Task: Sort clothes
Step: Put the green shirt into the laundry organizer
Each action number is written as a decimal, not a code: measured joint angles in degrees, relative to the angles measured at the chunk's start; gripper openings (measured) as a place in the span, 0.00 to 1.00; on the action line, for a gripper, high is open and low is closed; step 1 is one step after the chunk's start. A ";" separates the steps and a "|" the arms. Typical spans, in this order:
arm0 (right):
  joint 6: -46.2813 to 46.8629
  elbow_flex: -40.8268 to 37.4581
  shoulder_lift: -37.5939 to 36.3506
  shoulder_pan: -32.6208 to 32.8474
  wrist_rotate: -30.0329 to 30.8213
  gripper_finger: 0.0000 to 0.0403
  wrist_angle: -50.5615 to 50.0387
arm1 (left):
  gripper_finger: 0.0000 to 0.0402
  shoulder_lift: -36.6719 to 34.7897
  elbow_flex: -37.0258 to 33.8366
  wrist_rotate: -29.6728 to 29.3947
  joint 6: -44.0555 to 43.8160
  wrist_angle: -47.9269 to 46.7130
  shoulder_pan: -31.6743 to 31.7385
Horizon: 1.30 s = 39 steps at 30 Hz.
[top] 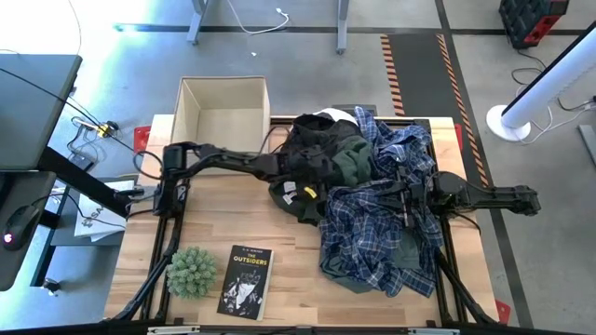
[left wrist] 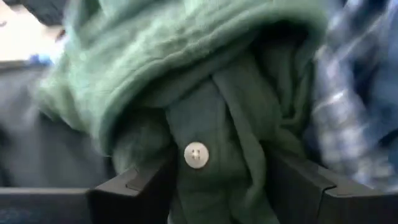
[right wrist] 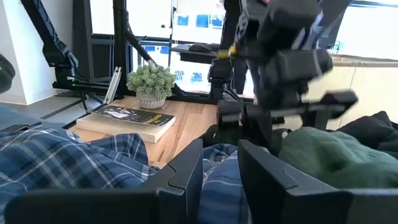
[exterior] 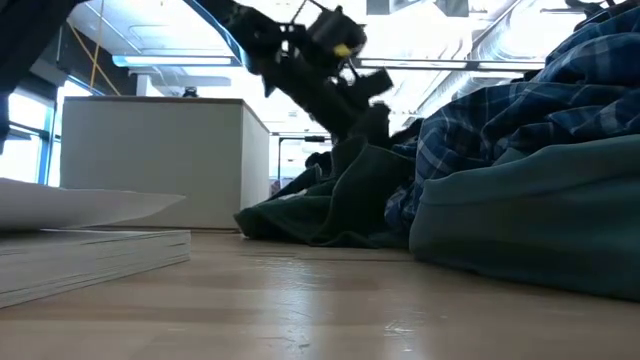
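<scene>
A pile of clothes lies on the right half of the table: blue-and-white plaid shirts, a dark green garment, a black garment, a white one and a grey-green one. My left gripper reaches from the left into the pile's left side and is closing on the dark green garment. My right gripper comes from the right onto the plaid shirts, its fingers close together with plaid cloth between them. My left gripper has a buttoned strip of the dark green garment between its two fingers, several layers bunched. In the low view the cloth rises to a peak at the gripper and drapes down from it, its lower part on the table. My right gripper has plaid cloth in the narrow gap between its fingers, coming level from the table's right. Which part of the shirt it is does not show. The shirt lies slack on the pile.
A tan open cardboard box stands at the far left of the table. A book and a small potted plant lie near the front left. Bare wood shows between them and the pile.
</scene>
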 joint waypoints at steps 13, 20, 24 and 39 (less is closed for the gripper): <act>0.00 0.01 0.00 0.00 -0.01 0.24 0.01 | 0.06 -5.38 -0.11 3.28 7.80 -1.41 -1.11; 0.00 -0.01 -0.01 0.00 -0.01 0.24 0.01 | 0.03 -25.85 -0.11 2.74 13.65 4.28 -1.66; 0.00 -0.01 0.00 -0.02 -0.01 0.24 0.01 | 0.04 -38.37 -0.08 -0.94 20.18 8.29 -0.72; 0.00 0.01 0.00 0.00 -0.01 0.24 0.01 | 0.04 -67.61 0.04 -31.22 28.50 -21.45 3.92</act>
